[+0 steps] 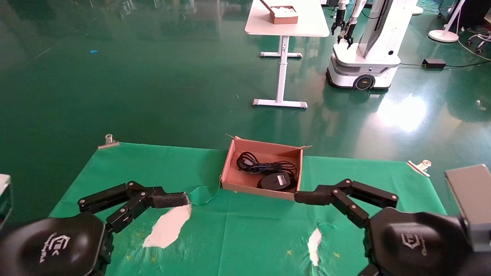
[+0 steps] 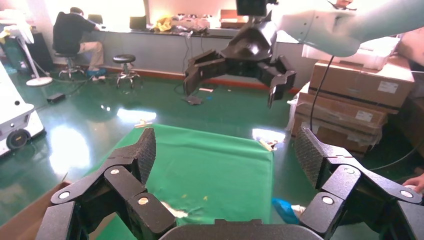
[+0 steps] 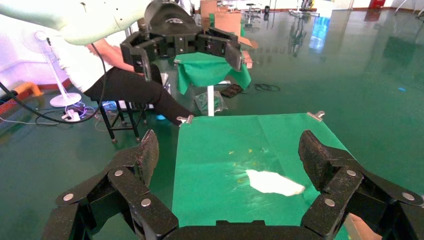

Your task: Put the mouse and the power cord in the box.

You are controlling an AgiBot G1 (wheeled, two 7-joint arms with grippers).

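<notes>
The reddish-brown box stands at the far middle of the green cloth. Inside it the black mouse lies underside up, its pale label showing. The power cord lies in black loops just behind the mouse, on the box floor. My left gripper hovers open to the left of the box, with nothing between its pads. My right gripper is open and empty too, its fingertip close to the box's near right corner. A brown corner of the box shows in the left wrist view.
White patches show through tears in the green cloth, which is clipped at its far corners. Beyond the table, on the green floor, stand a white table with a small box and another robot. Stacked cartons stand off the table's right end.
</notes>
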